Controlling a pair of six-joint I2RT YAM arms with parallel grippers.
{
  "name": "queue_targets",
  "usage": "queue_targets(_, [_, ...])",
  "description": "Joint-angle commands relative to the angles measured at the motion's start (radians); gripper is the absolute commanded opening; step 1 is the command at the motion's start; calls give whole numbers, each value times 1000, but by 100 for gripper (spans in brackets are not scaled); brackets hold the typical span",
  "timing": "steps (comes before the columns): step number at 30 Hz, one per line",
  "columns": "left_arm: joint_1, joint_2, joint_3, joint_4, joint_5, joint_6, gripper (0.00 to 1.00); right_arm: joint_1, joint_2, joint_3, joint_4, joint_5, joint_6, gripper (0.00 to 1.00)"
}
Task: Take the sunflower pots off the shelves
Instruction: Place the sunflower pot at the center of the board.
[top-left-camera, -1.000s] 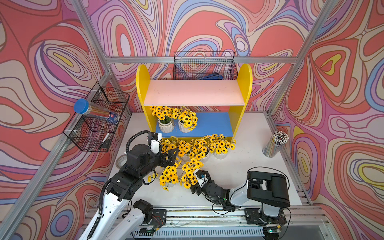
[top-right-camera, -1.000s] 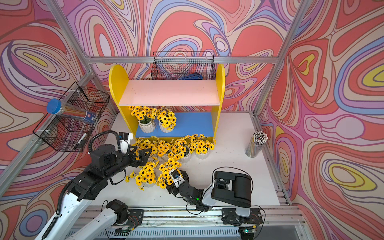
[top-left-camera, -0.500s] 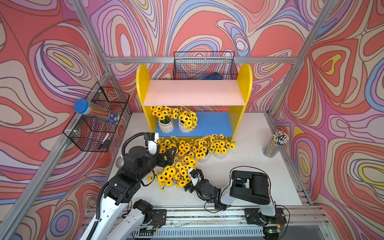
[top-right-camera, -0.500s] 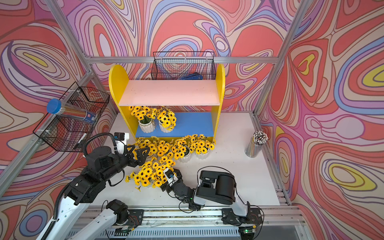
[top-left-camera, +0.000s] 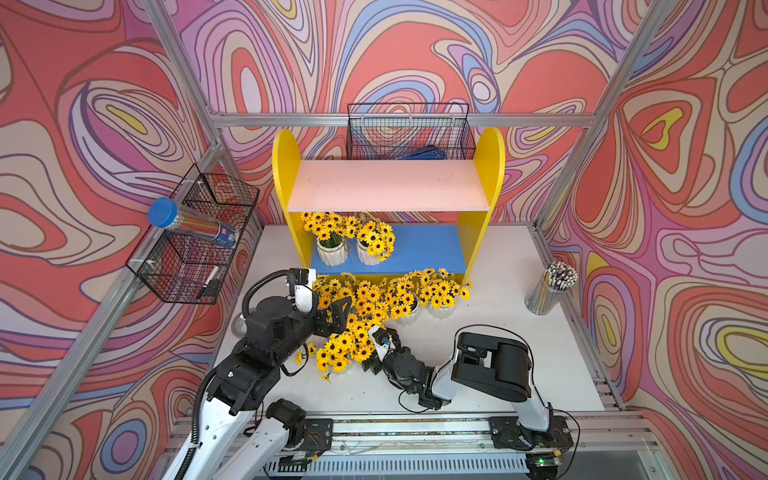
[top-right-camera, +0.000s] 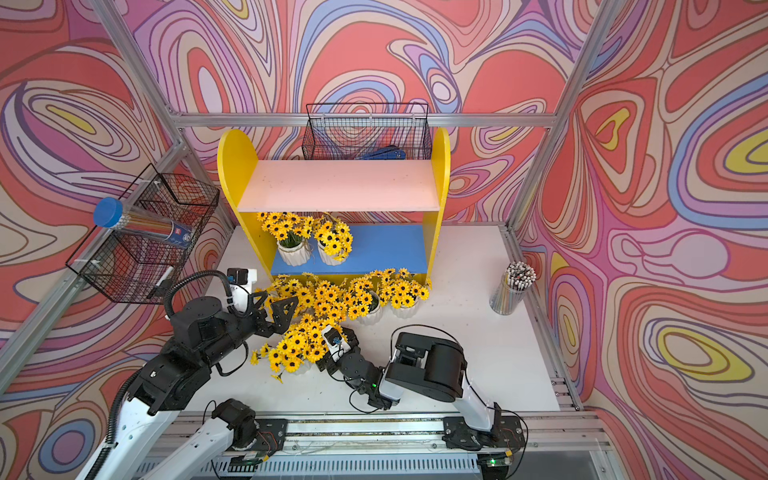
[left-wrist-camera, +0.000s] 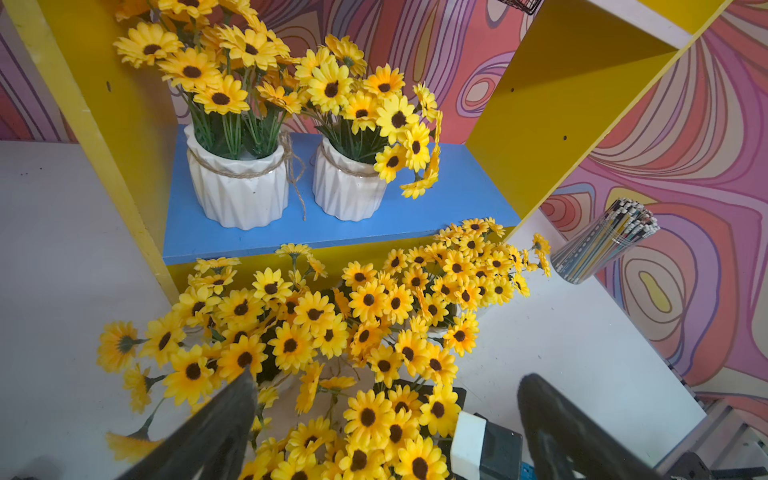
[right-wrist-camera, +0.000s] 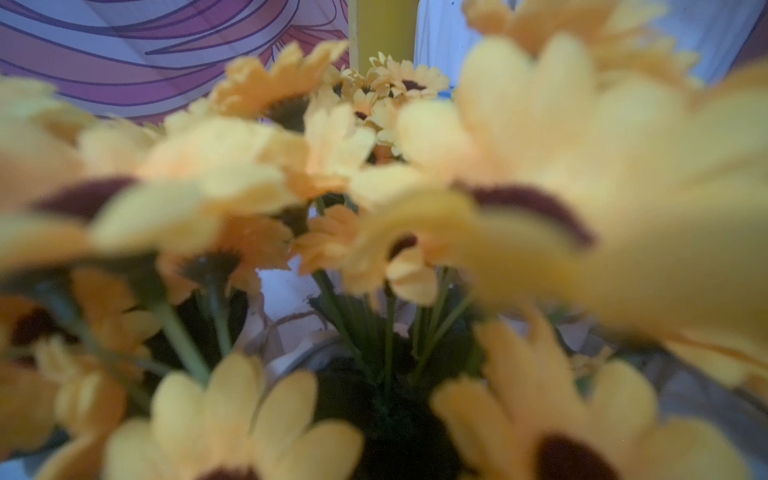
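1. Left wrist view shows me what remains: two sunflower pots (left-wrist-camera: 237, 191) stand side by side on the blue lower board (left-wrist-camera: 436, 208) of the shelves (top-left-camera: 490, 166). They sit at its left end, the outer one just beside the yellow side panel (left-wrist-camera: 124, 104). Their blooms interlock, so I judge that pulling one could drag or tip its neighbour.
2. Twine (left-wrist-camera: 295, 174) hangs from the outer pot into the gap between them, and a finger could snag it.
3. Both bunches reach up close under the bare pink upper board (top-left-camera: 386, 187). A straight lift would crush them, so sliding forward looks safer.
4. The pots already off crowd the surface (top-left-camera: 519, 353) directly in front of the blue board, in a row of blooms (top-left-camera: 399, 299). Any reach across them risks knocking one over.
5. My left gripper (left-wrist-camera: 388, 376) hovers above that crowd. Its jaws are spread wide, with only petals between them.
6. My right gripper (top-left-camera: 370, 349) is buried in the bunch of the front pot (top-left-camera: 338, 357). I cannot tell whether it grips that pot, because the right wrist view is all blurred petals. If it backs off with stems caught, that pot could topple.
7. Both grippers sit near each other over the same flowers, so I judge a clash between them possible.
8. The cup of pencils (top-left-camera: 548, 291) stands well apart, so it is little threat.
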Motion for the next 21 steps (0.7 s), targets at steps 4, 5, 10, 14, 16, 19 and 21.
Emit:
queue_targets(4, [-5, 5, 12, 33, 9, 17, 99, -1, -53, -79, -180, -18, 121, 21])
queue_targets(5, [-4, 4, 12, 35, 14, 18, 99, -1, -73, -82, -206, -15, 127, 25])
queue_targets(10, [-4, 7, 15, 26, 33, 27, 100, -1, -134, -94, -262, 4, 140, 51])
queue_targets(14, [-4, 17, 7, 19, 31, 26, 100, 0, -179, -120, -250, -31, 130, 98])
queue_targets(16, [-6, 19, 7, 19, 32, 16, 100, 0, -198, -136, -251, -49, 130, 98])
queue_targets(19, [-5, 22, 4, 30, 41, 9, 100, 0, -218, -158, -263, -76, 127, 98])
queue_targets(21, [-4, 22, 1, 38, 54, 11, 100, 0, -237, -167, -277, -92, 115, 98])
